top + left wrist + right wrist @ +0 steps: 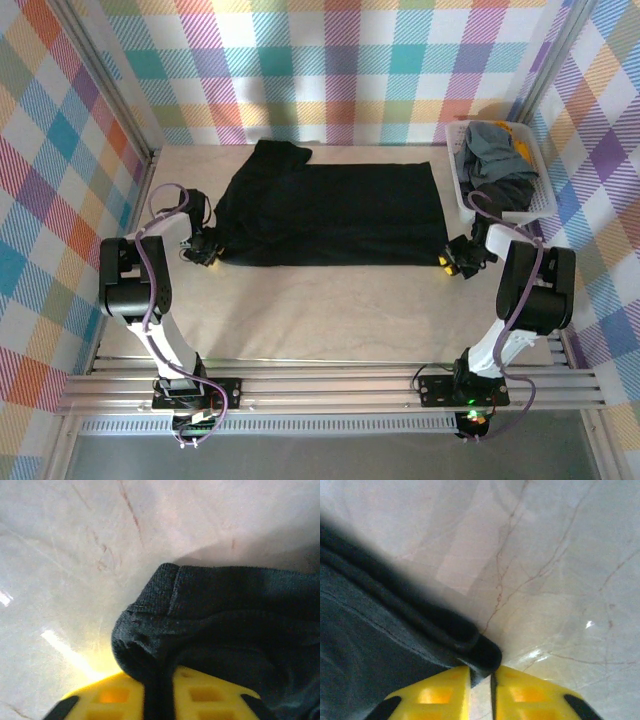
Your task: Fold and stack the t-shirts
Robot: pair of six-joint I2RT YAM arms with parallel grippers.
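So the table point(330, 310) is a pale, marble-ish top with thin reddish veins, boxed in on three sides by loud pastel plaid walls point(330, 70). Aluminium rails point(330, 385) run along the near edge where the arms are bolted.

The black t-shirt point(340, 215) lies spread flat across the far half of the table, with one end bunched up toward the back wall. There's a wide bare strip between its near hem and the rails, plus some free table on the left.

It's tighter on the right. A white slatted basket point(541, 203) sits in the far right corner just beside the shirt's edge, with a heap of t-shirts point(492, 155) in it, grey-blue, dark and a bit of yellow-orange.

The left gripper point(159, 690) is down at the near left corner, its yellow fingers pinched on a fold of black cloth. The right gripper point(481, 687) is at the near right corner, nearly closed, with the rolled hem caught at its tips.
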